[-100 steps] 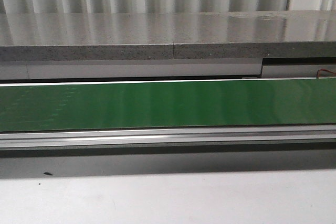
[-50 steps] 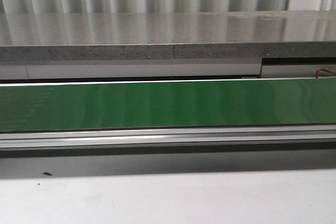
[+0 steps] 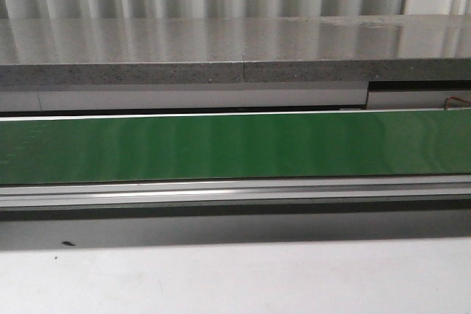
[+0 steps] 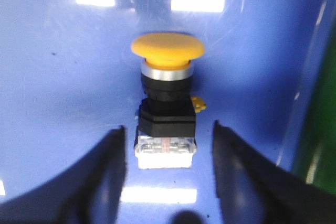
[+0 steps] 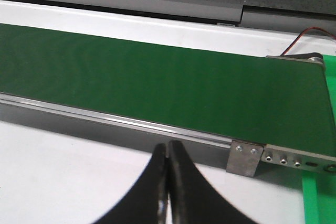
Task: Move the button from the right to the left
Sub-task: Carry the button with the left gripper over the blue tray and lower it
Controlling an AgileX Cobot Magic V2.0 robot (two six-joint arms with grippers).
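Nearest in the left wrist view, the left gripper (image 4: 168, 174) hangs with its two dark fingers (image 4: 107, 171) spread wide, one on each side of the button (image 4: 167, 100) and clear of it — open, gripping nothing. The button stands on a glossy blue surface (image 4: 63, 87), seemingly the floor of a blue bin whose wall rises at one edge; its yellow mushroom cap is farthest from the fingers and its pale contact block nearest them. Judging from the task, this blue place is probably the left-hand destination, and the fingers straddle the button because it is about to be grasped. In the right wrist view the right gripper (image 5: 168, 182) is clenched, its fingertips pressed together on nothing, idling over the white table (image 5: 63, 177) just short of the green belt (image 5: 157, 82) — near the belt's end, where a red wire (image 5: 304, 38) runs off. One button shows, one belt, two grippers. The front view shows only the belt, bare, with a grey ledge (image 3: 184, 64) beyond it.
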